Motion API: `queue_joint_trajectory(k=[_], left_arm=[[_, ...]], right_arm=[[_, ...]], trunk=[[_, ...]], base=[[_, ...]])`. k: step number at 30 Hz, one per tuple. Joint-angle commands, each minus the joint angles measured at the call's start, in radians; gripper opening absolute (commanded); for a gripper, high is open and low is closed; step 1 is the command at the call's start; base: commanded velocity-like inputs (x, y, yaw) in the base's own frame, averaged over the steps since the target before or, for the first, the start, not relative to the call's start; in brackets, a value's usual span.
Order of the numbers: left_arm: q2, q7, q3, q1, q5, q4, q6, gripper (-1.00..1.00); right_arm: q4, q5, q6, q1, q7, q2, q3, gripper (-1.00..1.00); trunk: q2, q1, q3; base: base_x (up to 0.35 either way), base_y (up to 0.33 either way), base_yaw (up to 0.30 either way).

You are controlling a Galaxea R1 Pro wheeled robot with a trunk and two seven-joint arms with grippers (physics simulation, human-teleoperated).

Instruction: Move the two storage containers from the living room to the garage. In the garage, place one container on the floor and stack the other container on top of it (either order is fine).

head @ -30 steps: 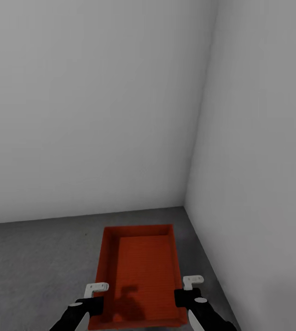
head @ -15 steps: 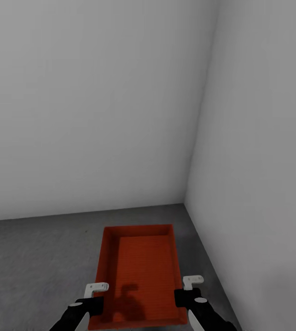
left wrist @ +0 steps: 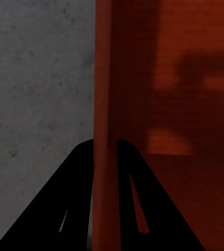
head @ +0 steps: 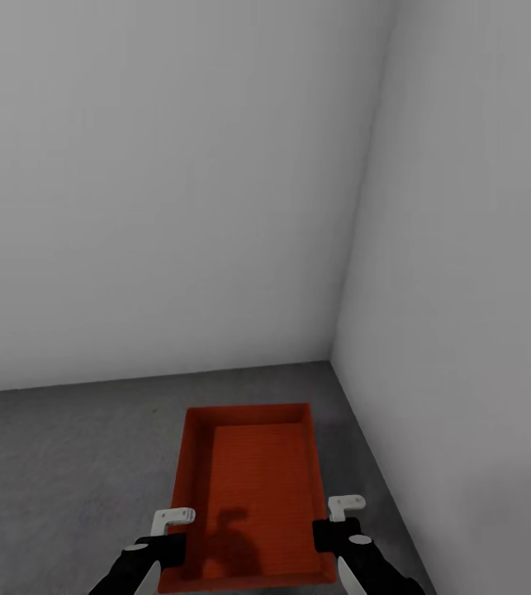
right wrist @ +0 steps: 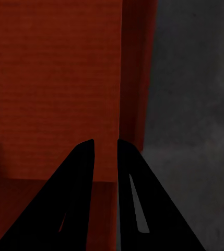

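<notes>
bin (head: 253,487) held over grey floor (head: 67,463) near the wall corner | left end effector (left wrist: 105,144) clamps its left wall | right end effector (right wrist: 106,142) narrowed around its right wall

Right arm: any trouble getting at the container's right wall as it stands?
Probably not. The right gripper already straddles the right wall of the storage container, one finger on each side. The side wall stands close on that side, but nothing sits between.

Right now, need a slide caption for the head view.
Both end effectors, left and right, grip opposite walls of an orange-red storage container over grey concrete floor in a bare corner.
</notes>
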Motion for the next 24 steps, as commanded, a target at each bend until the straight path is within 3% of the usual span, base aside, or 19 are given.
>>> queue_joint_trajectory(k=[1, 9, 24], left_arm=[[0.001, 0.01, -0.009, -0.001, 0.025, -0.043, 0.0, -1.0], [0.001, 0.01, -0.009, -0.001, 0.025, -0.043, 0.0, -1.0], [0.001, 0.01, -0.009, -0.001, 0.025, -0.043, 0.0, -1.0]], right_arm=[[0.0, -0.021, 0.004, 0.0, -0.005, -0.001, 0.009, -1.0], [0.0, -0.021, 0.004, 0.0, -0.005, -0.001, 0.009, -1.0], [0.0, -0.021, 0.004, 0.0, -0.004, -0.001, 0.009, -1.0]], trunk=[[-0.001, 0.0, -0.002], [-0.001, 0.0, -0.008], [-0.001, 0.0, -0.026]], base=[[0.036, 0.0, 0.0], [0.111, 0.0, 0.0], [0.009, 0.0, 0.0]])
